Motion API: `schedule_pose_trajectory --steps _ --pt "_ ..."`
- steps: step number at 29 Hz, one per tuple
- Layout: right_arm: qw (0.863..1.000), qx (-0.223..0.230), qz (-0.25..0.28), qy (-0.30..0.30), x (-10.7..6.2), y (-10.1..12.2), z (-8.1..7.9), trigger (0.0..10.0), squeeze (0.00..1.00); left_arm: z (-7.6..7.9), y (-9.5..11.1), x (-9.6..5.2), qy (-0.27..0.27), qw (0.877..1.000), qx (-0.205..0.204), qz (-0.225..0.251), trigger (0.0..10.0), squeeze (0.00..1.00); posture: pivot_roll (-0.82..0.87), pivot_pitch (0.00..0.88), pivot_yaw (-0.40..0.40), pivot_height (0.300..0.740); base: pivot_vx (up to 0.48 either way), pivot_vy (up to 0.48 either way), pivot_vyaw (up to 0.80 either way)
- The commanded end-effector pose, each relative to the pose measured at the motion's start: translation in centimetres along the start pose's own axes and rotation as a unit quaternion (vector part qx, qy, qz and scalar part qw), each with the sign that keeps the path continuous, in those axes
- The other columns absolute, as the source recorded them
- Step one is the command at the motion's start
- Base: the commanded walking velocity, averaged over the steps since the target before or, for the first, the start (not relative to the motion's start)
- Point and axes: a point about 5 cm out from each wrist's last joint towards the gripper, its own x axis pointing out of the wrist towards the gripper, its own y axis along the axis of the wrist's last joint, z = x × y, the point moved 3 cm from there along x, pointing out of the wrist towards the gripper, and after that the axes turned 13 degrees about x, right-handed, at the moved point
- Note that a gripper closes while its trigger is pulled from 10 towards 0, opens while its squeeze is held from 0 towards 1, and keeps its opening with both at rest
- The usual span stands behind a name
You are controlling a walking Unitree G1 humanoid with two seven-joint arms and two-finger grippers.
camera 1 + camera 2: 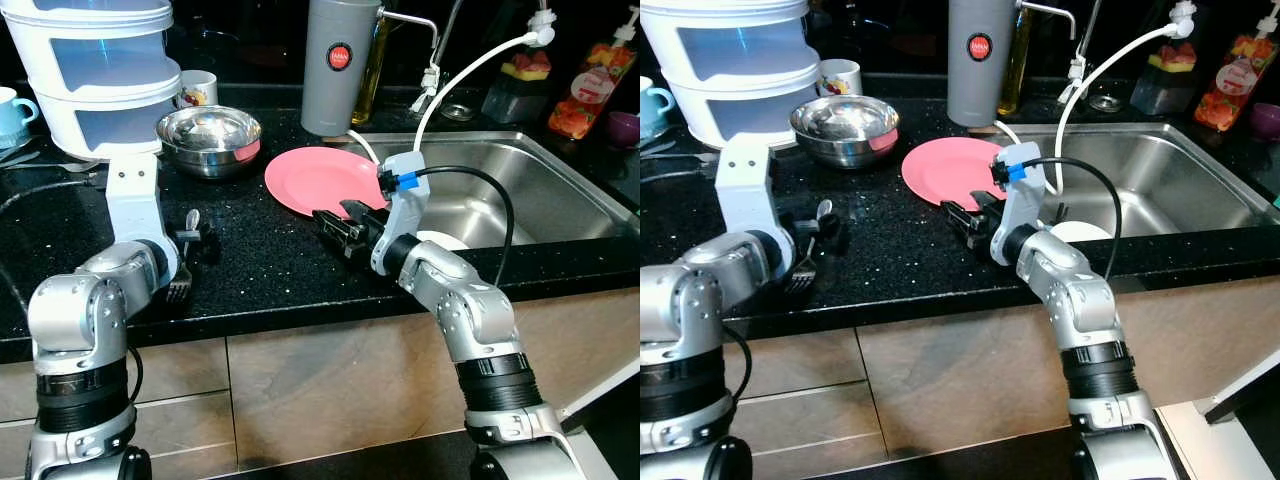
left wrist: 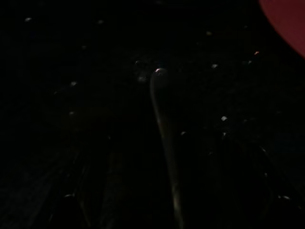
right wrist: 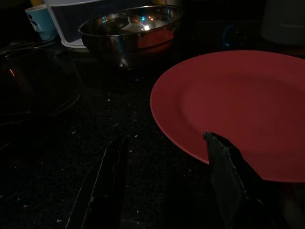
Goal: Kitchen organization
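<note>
Your pink plate lies flat on the black countertop, right at the tips of the right gripper. In the right wrist view that gripper's fingers stand wide apart: one finger overlaps the plate's near rim, though you cannot tell whether it touches, and the other hangs over bare counter beside the plate. Nothing is held between them.

Just beyond the plate from the right gripper sits a steel bowl, its rim near the plate's edge and pink reflecting in its side. Behind the bowl stands a white mug, and next to it a tall white stacked container with a light blue cup at its far side. A grey canister with a red round label stands beyond the plate, close to the sink, which opens on the outer side of your right arm. A white hose arcs over the sink's edge.

The left gripper is low over the counter, well apart from the plate, with a fork lying right at it, tines toward the counter's front edge. The left wrist view is very dark; you make out only the fork's handle running along the speckled counter and a corner of the plate. You cannot tell whether this gripper is spread or closed.
</note>
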Motion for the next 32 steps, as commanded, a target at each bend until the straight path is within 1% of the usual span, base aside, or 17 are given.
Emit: schedule_pose_trajectory --steps 1,6,9,10,14,18,21,22,23,24,25,27,28,29,30,31,32 --pt "1.000 -0.003 -0.006 -0.002 -0.1 0.2 0.3 10.0 0.00 0.7 -0.4 0.5 -0.025 1.000 0.007 -0.015 10.0 1.00 0.00 0.077 -0.016 0.740 0.000 0.000 0.00" --pt "1.000 -0.003 -0.007 -0.002 -0.2 0.2 0.2 10.0 0.00 1.0 -0.9 0.9 -0.036 0.998 0.030 -0.036 10.0 1.00 0.00 0.078 -0.014 0.740 0.000 0.000 0.00" --pt "1.000 -0.003 -0.008 -0.002 -0.3 0.2 0.2 10.0 0.00 1.1 -1.7 1.3 -0.050 0.993 0.085 -0.063 10.0 1.00 0.00 0.079 -0.010 0.740 0.000 0.000 0.00" --pt "1.000 -0.003 -0.008 -0.002 -0.3 0.2 0.2 10.0 0.00 1.1 -1.7 1.3 -0.050 0.993 0.085 -0.063 10.0 1.00 0.00 0.079 -0.010 0.740 0.000 0.000 0.00" --pt "1.000 -0.002 -0.010 -0.003 -0.3 0.1 0.2 10.0 0.00 1.4 -3.5 1.0 -0.063 0.978 0.166 -0.111 10.0 1.00 0.00 0.080 -0.007 0.740 0.000 0.000 0.00" --pt "1.000 -0.001 -0.011 -0.003 -0.4 0.1 0.2 10.0 0.00 1.5 -4.2 0.8 -0.066 0.974 0.175 -0.131 10.0 1.00 0.00 0.081 -0.006 0.740 0.000 0.000 0.00" --pt "1.000 -0.002 -0.012 -0.004 -0.4 0.0 0.3 10.0 0.00 1.5 -4.7 0.7 -0.067 0.973 0.165 -0.144 10.0 1.00 0.00 0.081 -0.006 0.740 0.000 0.000 0.00" --pt "1.000 -0.002 -0.012 -0.004 -0.4 0.0 0.3 10.0 0.00 1.4 -4.8 0.6 -0.066 0.973 0.164 -0.148 10.0 0.74 0.00 0.081 -0.006 0.740 0.000 0.000 0.00" --pt "1.000 -0.002 -0.012 -0.004 -0.4 0.0 0.3 10.0 0.00 1.4 -4.8 0.6 -0.066 0.973 0.164 -0.148 10.0 0.74 0.00 0.081 -0.006 0.740 0.000 0.000 0.00" --pt "1.000 -0.003 -0.013 -0.004 -0.4 0.0 0.3 10.0 0.00 1.2 -4.8 0.6 -0.064 0.974 0.161 -0.150 10.0 0.14 0.00 0.078 -0.010 0.740 0.000 0.000 0.00" --pt "1.000 -0.004 -0.013 -0.003 -0.4 0.0 0.4 10.0 0.00 1.0 -4.9 0.5 -0.063 0.974 0.156 -0.152 10.0 0.00 0.00 0.078 -0.010 0.740 0.000 0.000 0.00" --pt "1.000 -0.005 -0.014 -0.003 -0.4 0.0 0.4 10.0 0.00 0.7 -4.9 0.4 -0.060 0.977 0.137 -0.154 10.0 0.00 0.00 0.078 -0.010 0.740 0.000 0.000 0.00" --pt "1.000 -0.006 -0.014 -0.003 -0.4 0.0 0.4 10.0 0.00 0.6 -5.0 0.3 -0.060 0.977 0.131 -0.156 8.7 0.00 0.01 0.073 -0.011 0.740 0.000 0.000 0.00" --pt "1.000 -0.006 -0.014 -0.003 -0.4 0.0 0.4 10.0 0.00 0.6 -5.0 0.3 -0.060 0.977 0.131 -0.156 8.7 0.00 0.01 0.073 -0.011 0.740 0.000 0.000 0.00" --pt "1.000 -0.006 -0.014 -0.003 -0.4 0.0 0.4 10.0 0.00 0.5 -5.1 0.2 -0.060 0.978 0.124 -0.159 7.2 0.00 0.01 0.071 -0.013 0.740 0.000 0.000 0.00" --pt "1.000 -0.006 -0.015 -0.002 -0.4 0.0 0.4 10.0 0.00 0.5 -5.4 0.0 -0.062 0.977 0.121 -0.165 4.5 0.00 0.01 0.071 -0.013 0.740 0.000 0.000 0.00" --pt "1.000 -0.006 -0.015 -0.001 -0.4 0.0 0.4 10.0 0.00 0.4 -5.6 -0.2 -0.064 0.976 0.119 -0.169 4.5 0.00 0.01 0.071 -0.013 0.740 0.000 0.000 0.00"
